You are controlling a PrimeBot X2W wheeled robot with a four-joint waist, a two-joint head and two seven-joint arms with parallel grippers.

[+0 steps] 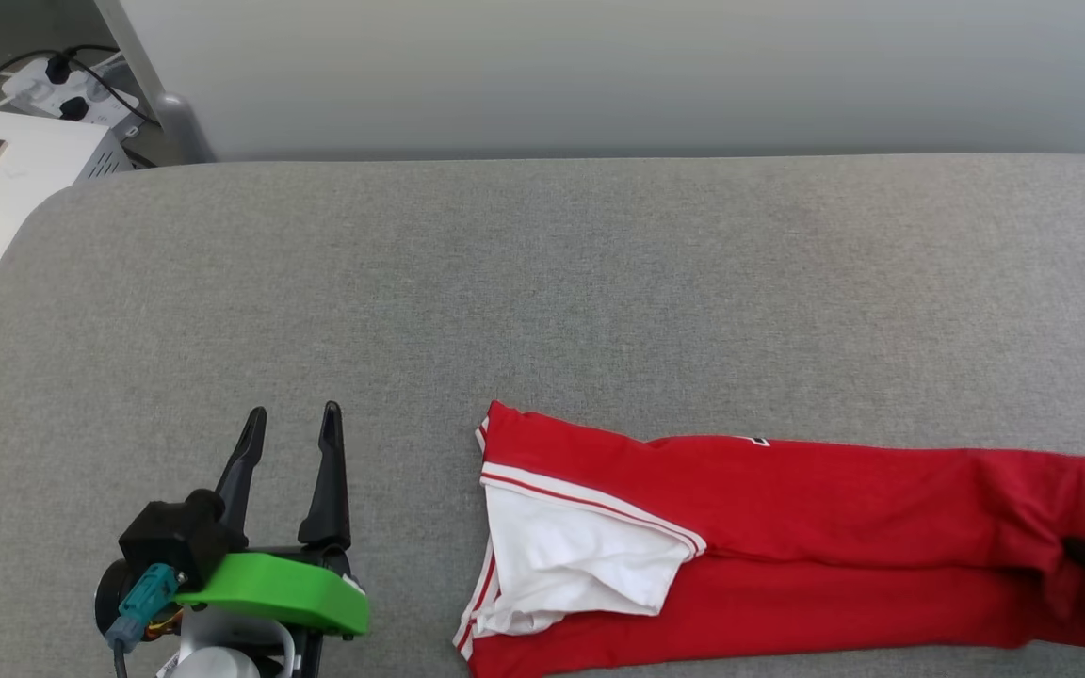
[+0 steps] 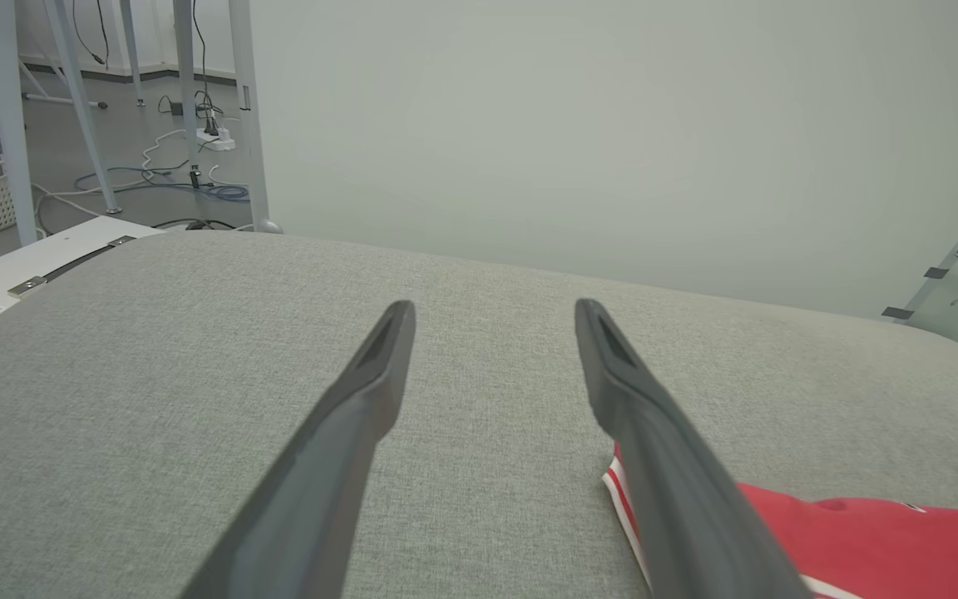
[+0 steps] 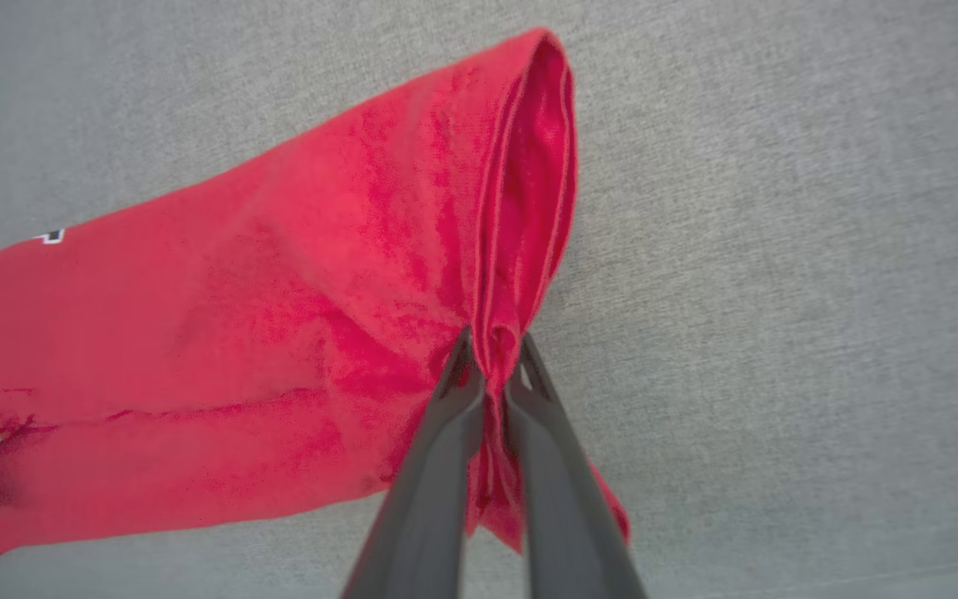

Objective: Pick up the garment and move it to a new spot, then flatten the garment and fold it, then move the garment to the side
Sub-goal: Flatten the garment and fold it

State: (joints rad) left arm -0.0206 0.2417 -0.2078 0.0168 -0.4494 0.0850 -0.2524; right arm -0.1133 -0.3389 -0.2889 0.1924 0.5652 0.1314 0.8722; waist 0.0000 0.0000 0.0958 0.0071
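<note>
A red soft-fabric T-shirt with white short sleeves (image 1: 787, 537) lies folded into a long band across the lower right of the head view, on the grey fabric-covered table (image 1: 542, 282). One white sleeve shows at its left end. At that frame's right edge the right gripper (image 3: 494, 337) has its jaws pressed together on a bunched fold of the shirt's red end. At the lower left the left gripper (image 1: 295, 411) holds its jaws wide apart, gripping nothing, apart from the shirt.
</note>
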